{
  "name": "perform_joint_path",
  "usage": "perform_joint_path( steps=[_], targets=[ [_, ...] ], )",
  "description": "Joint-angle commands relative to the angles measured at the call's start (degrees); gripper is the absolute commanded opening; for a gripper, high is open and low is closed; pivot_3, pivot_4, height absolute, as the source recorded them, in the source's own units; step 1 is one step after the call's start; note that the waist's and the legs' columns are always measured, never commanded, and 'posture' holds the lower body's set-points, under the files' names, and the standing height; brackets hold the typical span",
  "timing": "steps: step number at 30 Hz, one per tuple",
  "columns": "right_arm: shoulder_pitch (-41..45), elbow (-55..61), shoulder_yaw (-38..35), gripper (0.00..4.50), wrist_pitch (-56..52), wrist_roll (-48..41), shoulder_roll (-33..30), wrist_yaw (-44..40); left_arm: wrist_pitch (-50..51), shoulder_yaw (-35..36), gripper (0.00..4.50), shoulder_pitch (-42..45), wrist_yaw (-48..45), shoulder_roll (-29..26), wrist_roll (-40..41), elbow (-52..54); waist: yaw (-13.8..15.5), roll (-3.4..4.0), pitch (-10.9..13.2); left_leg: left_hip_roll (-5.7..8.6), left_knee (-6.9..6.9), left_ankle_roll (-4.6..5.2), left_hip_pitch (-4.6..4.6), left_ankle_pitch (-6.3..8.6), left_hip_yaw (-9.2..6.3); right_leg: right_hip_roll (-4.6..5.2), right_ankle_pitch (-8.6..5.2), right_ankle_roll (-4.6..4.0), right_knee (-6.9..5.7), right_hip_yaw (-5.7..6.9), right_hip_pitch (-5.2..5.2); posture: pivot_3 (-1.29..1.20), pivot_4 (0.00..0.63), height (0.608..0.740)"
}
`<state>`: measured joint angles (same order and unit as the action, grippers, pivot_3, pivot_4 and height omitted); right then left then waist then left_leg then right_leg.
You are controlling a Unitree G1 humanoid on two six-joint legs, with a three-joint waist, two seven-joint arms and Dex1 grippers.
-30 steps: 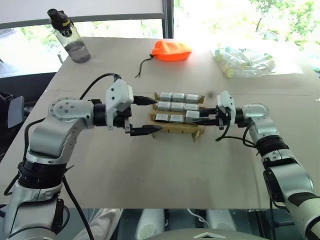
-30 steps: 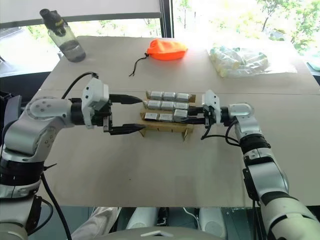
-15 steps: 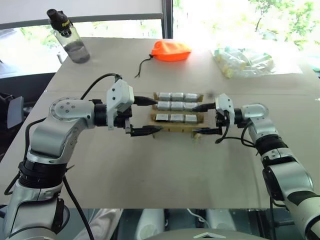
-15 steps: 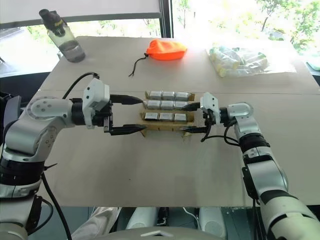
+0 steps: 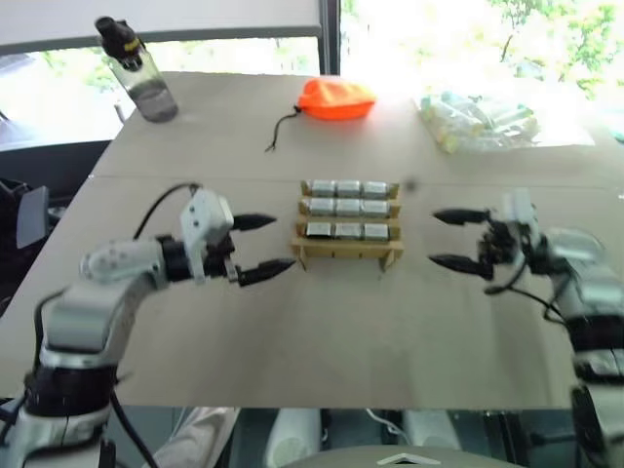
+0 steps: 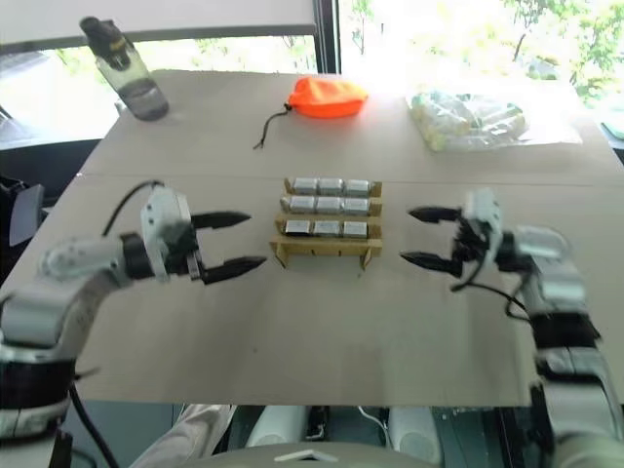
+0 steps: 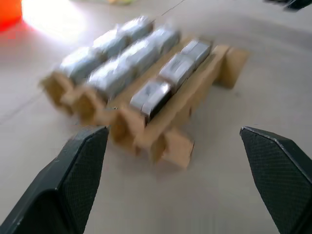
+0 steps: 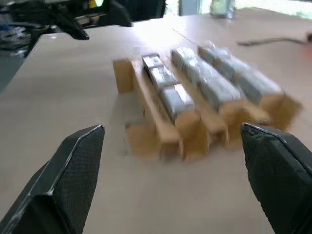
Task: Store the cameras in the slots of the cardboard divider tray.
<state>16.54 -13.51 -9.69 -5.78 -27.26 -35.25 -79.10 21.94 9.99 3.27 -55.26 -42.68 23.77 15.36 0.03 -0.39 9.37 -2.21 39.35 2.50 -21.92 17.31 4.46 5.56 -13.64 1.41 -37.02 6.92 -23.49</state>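
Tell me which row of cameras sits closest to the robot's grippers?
The front row of cameras, three side by side in the cardboard divider tray. It lies nearest the tray's front edge; the other two rows sit behind it, toward the orange pouch.

Cardboard divider tray (image 5: 346, 249) holds what seem nine cameras (image 5: 348, 207); both claws, left (image 5: 255, 246) and right (image 5: 456, 239), gape beside it.

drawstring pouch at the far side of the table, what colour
Bright orange; the drawstring pouch shows best in the right eye view.
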Motion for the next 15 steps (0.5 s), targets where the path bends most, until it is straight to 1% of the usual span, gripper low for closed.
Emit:
perform_joint_path(
  steps=[1, 4, 8, 15],
  targets=[
    [-6.48, 4.71, -5.27, 4.41, 1.04, -1.26, -1.31, 4.41, -5.99, 1.0, 4.5, -3.8, 6.97, 3.95, -4.45, 1.34, 0.37, -0.01, 0.0, 0.0, 0.04, 0.0, 0.02, 0.0, 0.0, 0.0, 0.0, 0.0, -0.03, 0.0, 0.02, 0.0, 0.15, 0.726],
    [-13.55, 5.6, -7.99, 4.41, 4.12, -0.18, -1.27, 6.8, -9.9, 1.43, 4.5, -7.51, 9.31, 7.07, -6.27, -1.31, 0.59, 0.01, -0.04, -0.03, 0.06, 0.0, 0.23, -0.01, 0.01, -0.02, 0.0, -0.01, -0.13, -0.05, 0.13, 0.0, 0.15, 0.726],
    [-18.95, 6.6, -10.0, 4.41, 5.45, -0.53, -1.27, 8.89, -13.99, 2.21, 4.5, -10.3, 9.14, 8.78, -5.89, -3.27, 0.67, 0.05, -0.1, -0.05, 0.05, 0.01, 0.27, -0.01, 0.05, -0.03, 0.0, -0.02, -0.17, -0.1, 0.12, 0.0, 0.15, 0.726],
    [-20.75, 3.99, -10.28, 4.41, 9.01, 0.86, -2.04, 9.87, -16.29, 2.07, 4.5, -11.22, 6.99, 9.39, -2.96, -2.58, 0.71, 0.03, -0.11, -0.03, 0.05, 0.03, 0.25, 0.0, 0.05, 0.0, 0.0, -0.02, -0.15, -0.09, 0.12, 0.0, 0.15, 0.726]
  ],
)
